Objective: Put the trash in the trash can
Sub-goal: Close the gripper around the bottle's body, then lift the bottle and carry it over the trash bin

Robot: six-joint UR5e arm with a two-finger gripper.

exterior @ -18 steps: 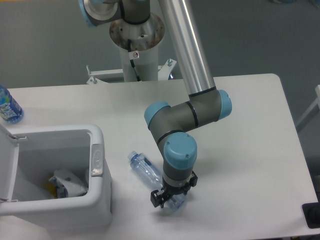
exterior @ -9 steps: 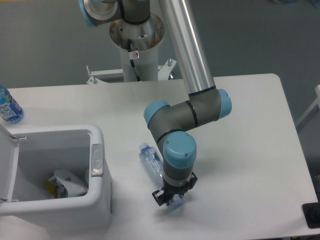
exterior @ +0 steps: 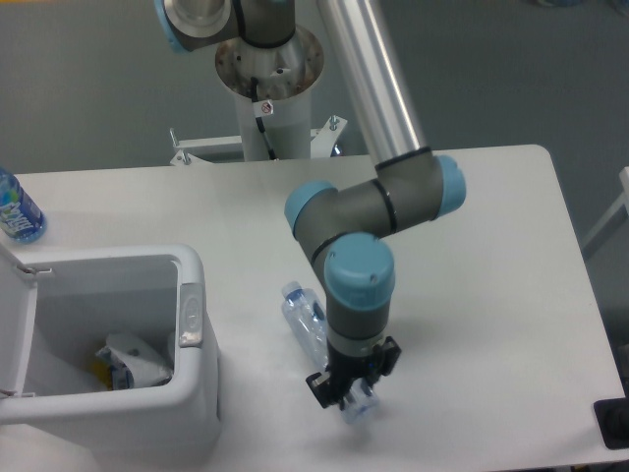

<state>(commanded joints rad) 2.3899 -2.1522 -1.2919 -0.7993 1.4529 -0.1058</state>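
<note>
The clear plastic bottle (exterior: 308, 324) with a pale blue label lies slanted to the right of the trash can, its cap toward the back of the table. My gripper (exterior: 353, 392) is shut on the bottle's lower end, near the table's front edge. The bottle looks lifted a little off the table, though I cannot tell for sure. The trash can (exterior: 197, 393) is a white boxy bin at the front left, with its lid flipped open to the left. The wrinkly white wrapper (exterior: 133, 359) lies inside it at the bottom.
A bottle with a bright blue label (exterior: 17, 213) stands at the table's far left edge. The arm's base column (exterior: 270, 98) stands behind the table. A dark object (exterior: 614, 423) sits at the table's front right corner.
My gripper has closed on the bottle's lower end and swung it from lying diagonally to a steeper slant. The gripper has risen a little.
</note>
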